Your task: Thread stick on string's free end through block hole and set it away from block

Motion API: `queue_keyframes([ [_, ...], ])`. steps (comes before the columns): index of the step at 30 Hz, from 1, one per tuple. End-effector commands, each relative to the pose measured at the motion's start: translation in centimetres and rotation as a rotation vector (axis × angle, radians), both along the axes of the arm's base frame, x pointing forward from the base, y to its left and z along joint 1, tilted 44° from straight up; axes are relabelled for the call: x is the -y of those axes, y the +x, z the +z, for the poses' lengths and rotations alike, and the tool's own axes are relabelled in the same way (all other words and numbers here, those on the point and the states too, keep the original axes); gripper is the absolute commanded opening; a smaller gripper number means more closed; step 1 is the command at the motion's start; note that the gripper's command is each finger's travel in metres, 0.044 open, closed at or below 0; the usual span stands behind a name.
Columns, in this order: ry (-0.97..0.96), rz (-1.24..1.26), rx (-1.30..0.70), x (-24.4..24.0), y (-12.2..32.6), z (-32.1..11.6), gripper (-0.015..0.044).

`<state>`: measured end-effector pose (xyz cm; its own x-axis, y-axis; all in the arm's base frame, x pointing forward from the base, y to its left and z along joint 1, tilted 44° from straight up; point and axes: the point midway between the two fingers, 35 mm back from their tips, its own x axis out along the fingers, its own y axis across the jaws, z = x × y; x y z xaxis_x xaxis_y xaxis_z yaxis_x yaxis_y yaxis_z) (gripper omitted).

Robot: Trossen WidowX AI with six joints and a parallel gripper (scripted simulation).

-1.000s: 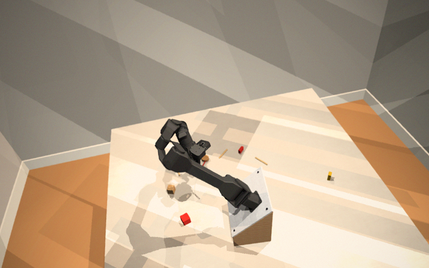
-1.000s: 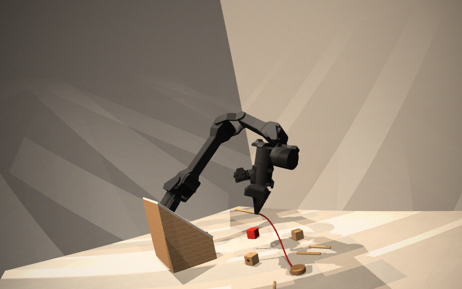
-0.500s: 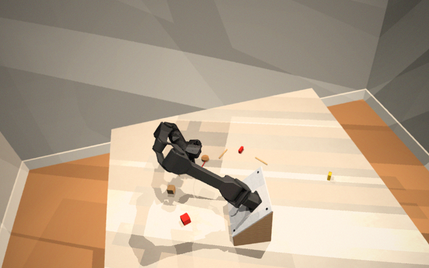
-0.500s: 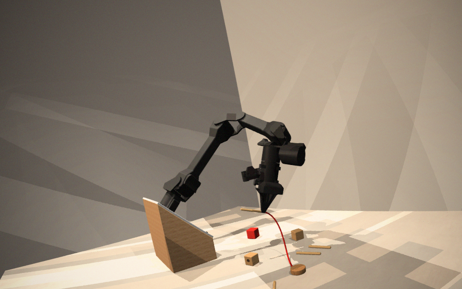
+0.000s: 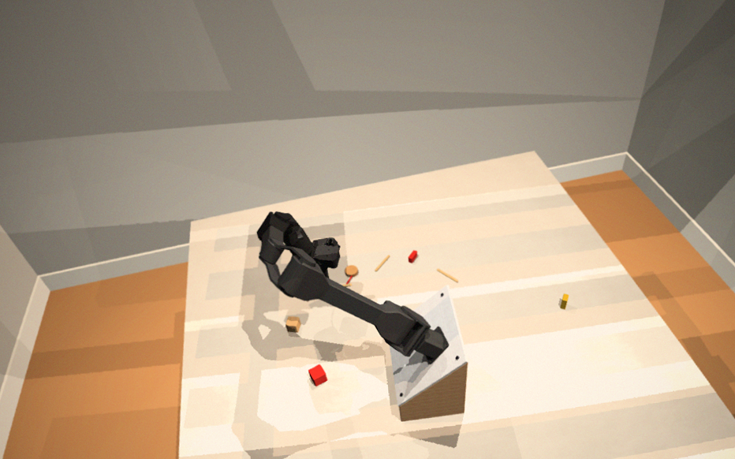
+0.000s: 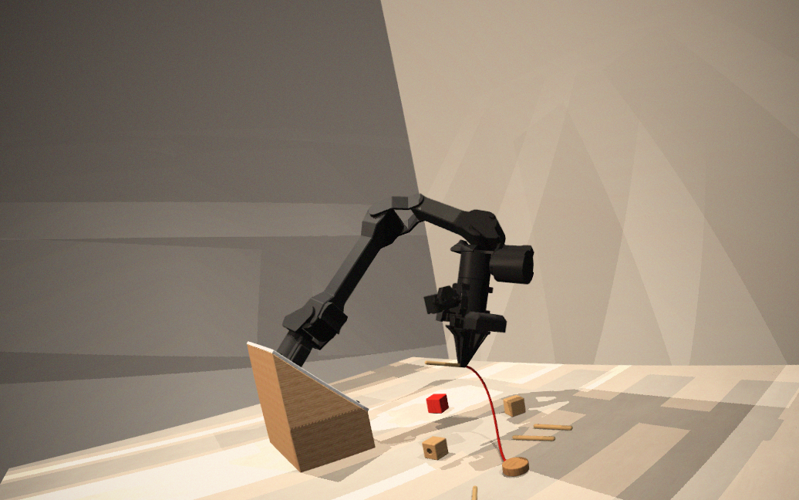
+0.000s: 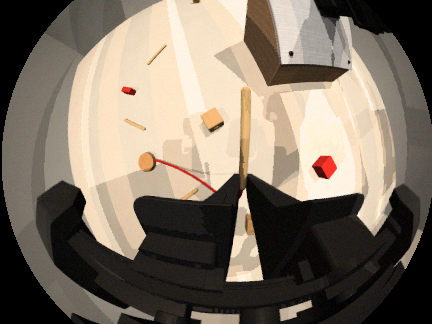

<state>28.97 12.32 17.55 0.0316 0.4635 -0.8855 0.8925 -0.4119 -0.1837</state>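
My gripper (image 6: 464,363) (image 7: 242,178) is shut on the wooden stick (image 6: 439,363) (image 7: 245,130) at its string end, well above the table. The stick is about level and points toward the robot's base. The red string (image 6: 492,407) (image 7: 184,172) hangs from the fingertips down to the round wooden button (image 5: 351,271) (image 6: 515,467) (image 7: 146,162). The wooden block with the hole (image 6: 436,448) (image 7: 211,119) sits on the table; its hole shows in the exterior view. In the top view the arm hides this block and the fingertips.
A plain wooden cube (image 5: 292,324) (image 6: 514,405) and a red cube (image 5: 317,374) (image 6: 436,403) (image 7: 325,167) stand apart. Loose sticks (image 5: 382,262) (image 6: 534,437) (image 7: 156,54), a small red piece (image 5: 413,256) (image 7: 128,90) and a yellow piece (image 5: 564,301) lie around. The wedge base (image 6: 329,439) is nearby.
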Motion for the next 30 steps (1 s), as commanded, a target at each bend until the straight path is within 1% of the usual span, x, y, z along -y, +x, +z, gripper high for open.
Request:
queue_keyframes([
  [1, -0.02, 0.077, 0.094, -0.4, 0.5, 1.0, 0.0],
  [4, -0.031, 0.118, 0.134, -0.7, 0.6, 1.4, 0.0],
  [13, -0.034, 0.133, 0.149, -0.7, 0.7, 1.5, 0.0],
  [26, -0.09, 0.363, 0.371, -1.9, 1.9, 2.9, 0.0],
  [30, -0.093, 0.375, 0.383, -1.9, 2.0, 3.0, 0.0],
])
